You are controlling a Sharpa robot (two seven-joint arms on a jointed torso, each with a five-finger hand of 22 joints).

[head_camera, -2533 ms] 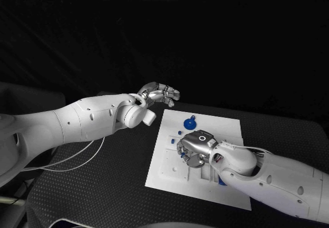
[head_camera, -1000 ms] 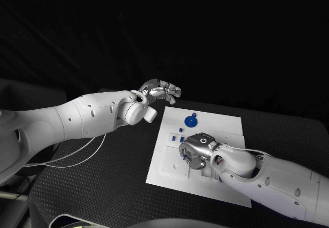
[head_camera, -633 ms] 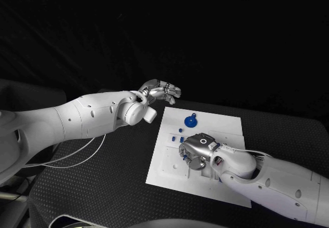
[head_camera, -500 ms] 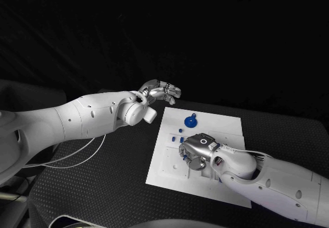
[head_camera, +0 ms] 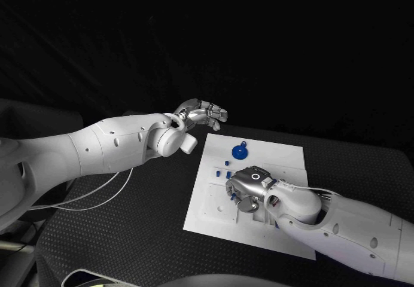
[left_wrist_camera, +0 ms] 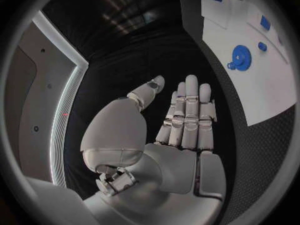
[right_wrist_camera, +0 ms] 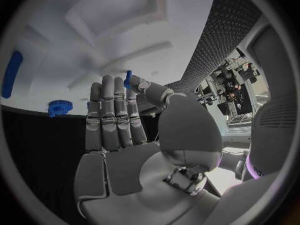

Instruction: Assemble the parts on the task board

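Observation:
The white task board (head_camera: 267,161) lies mid-table. A blue gear (head_camera: 239,153) rests near its far edge, with small blue parts (head_camera: 221,174) just in front of it. My right hand (head_camera: 247,190) hovers low over the board's middle. In the right wrist view a small blue peg (right_wrist_camera: 127,78) stands pinched between its thumb and a fingertip, the other fingers (right_wrist_camera: 112,110) straight. The gear (right_wrist_camera: 60,106) lies beyond them. My left hand (head_camera: 201,114) is raised off the board's far left corner, fingers (left_wrist_camera: 187,105) extended and holding nothing. The left wrist view shows the board (left_wrist_camera: 250,80) and gear (left_wrist_camera: 240,56).
The black table (head_camera: 129,227) surrounds the board. A white cable (head_camera: 103,197) trails over the table under my left arm. My right forearm (head_camera: 345,227) crosses the board's right edge.
My right hand has edged slightly toward the board's near side, still low over its middle. The left hand has stayed in place.

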